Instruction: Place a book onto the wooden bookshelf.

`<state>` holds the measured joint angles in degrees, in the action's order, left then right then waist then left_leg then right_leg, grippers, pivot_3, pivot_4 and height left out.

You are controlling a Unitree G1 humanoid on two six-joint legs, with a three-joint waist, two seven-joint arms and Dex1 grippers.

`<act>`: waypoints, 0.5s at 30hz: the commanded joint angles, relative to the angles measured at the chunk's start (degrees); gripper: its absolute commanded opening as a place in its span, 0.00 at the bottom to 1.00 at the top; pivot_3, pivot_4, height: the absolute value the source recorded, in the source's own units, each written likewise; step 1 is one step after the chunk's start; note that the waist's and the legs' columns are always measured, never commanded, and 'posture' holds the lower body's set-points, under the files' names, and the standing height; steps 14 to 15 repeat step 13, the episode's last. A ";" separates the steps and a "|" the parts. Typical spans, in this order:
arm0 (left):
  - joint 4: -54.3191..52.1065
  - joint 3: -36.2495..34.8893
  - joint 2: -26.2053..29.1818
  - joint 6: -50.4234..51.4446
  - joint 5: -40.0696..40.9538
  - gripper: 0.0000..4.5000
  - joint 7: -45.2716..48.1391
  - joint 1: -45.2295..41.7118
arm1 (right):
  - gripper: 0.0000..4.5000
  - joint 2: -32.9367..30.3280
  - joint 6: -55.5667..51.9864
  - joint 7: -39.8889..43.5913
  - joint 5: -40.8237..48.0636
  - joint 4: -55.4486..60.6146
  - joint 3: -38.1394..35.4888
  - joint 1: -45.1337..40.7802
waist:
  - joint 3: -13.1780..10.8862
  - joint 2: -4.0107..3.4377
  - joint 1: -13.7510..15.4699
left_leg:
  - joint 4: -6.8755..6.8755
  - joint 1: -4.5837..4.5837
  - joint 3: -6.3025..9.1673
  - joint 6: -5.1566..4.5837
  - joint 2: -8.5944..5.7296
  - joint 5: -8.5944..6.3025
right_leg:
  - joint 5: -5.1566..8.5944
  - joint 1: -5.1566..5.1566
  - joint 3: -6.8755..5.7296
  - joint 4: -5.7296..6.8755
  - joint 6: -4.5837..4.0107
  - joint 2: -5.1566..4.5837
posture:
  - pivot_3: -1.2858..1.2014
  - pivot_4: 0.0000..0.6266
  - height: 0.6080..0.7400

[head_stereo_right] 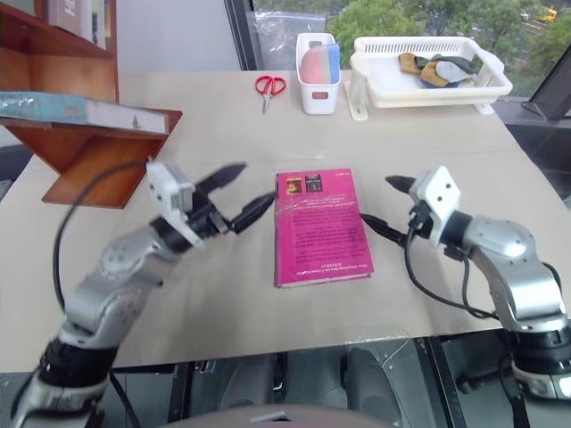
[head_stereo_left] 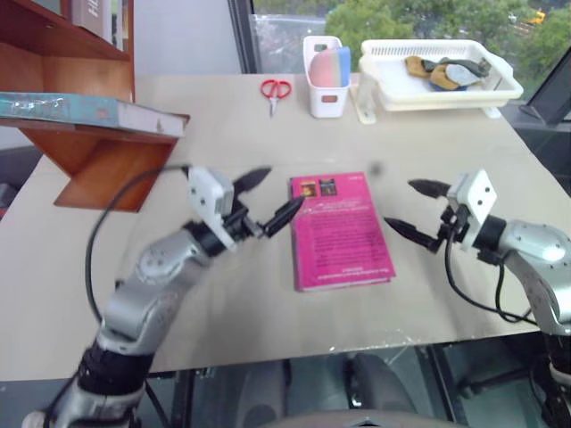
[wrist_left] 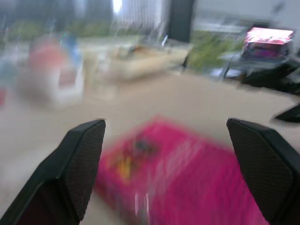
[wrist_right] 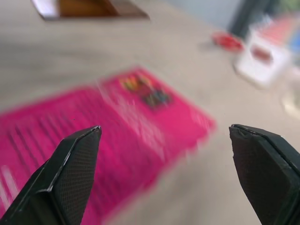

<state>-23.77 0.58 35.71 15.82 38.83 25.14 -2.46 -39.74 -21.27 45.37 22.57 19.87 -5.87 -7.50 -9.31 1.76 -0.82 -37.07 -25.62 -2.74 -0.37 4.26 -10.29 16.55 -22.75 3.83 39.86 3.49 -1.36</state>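
Observation:
The teal-green book (head_stereo_left: 62, 109) lies flat on a board of the reddish-brown wooden bookshelf (head_stereo_left: 89, 165) at the table's far left, pale page edges facing right. My left gripper (head_stereo_left: 284, 189) hangs open just left of a magenta-pink book (head_stereo_left: 339, 230) that lies flat mid-table. To the right of that pink book, my right gripper (head_stereo_left: 401, 203) is open and holds nothing. In the left wrist view the left gripper (wrist_left: 166, 123) points over the pink book (wrist_left: 187, 178). In the right wrist view the right gripper (wrist_right: 165, 127) faces the pink book (wrist_right: 93, 140).
Red scissors (head_stereo_left: 276, 89), a white holder (head_stereo_left: 326, 89) with coloured items and a white basket (head_stereo_left: 446, 85) with small objects stand along the far edge. More books (head_stereo_left: 98, 18) stand on the upper shelf. Bare tabletop lies around the pink book.

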 commanded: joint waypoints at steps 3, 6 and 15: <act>-0.26 -13.31 3.57 -3.57 -3.54 0.99 4.46 9.90 | 1.00 -4.20 -0.45 0.74 2.07 6.14 -11.13 8.38 | 0.02 -0.02 0.07 | 0.01 0.06 0.00 0.00 0.00 0.00 | 0.02 0.02 -0.02 0.00 -0.03 -0.02 | 0.52 0.24 1.00; 1.37 -18.76 5.45 -4.96 -3.22 0.99 10.45 14.83 | 1.00 -6.54 -0.19 3.91 3.30 6.65 -15.60 13.02 | 0.05 -0.02 0.06 | 0.00 0.28 -0.09 0.01 -0.03 -0.01 | 0.15 0.26 0.00 -0.07 -0.25 -0.14 | 0.52 0.24 1.00; 3.62 -23.31 7.77 -3.73 -3.29 0.99 18.36 18.81 | 1.00 -8.05 -1.35 6.97 7.02 7.20 -20.47 17.06 | 0.06 0.02 0.04 | 0.36 0.95 -0.25 0.25 -0.04 -0.16 | 0.17 0.73 0.04 -0.37 -0.25 -0.43 | 0.52 0.24 1.00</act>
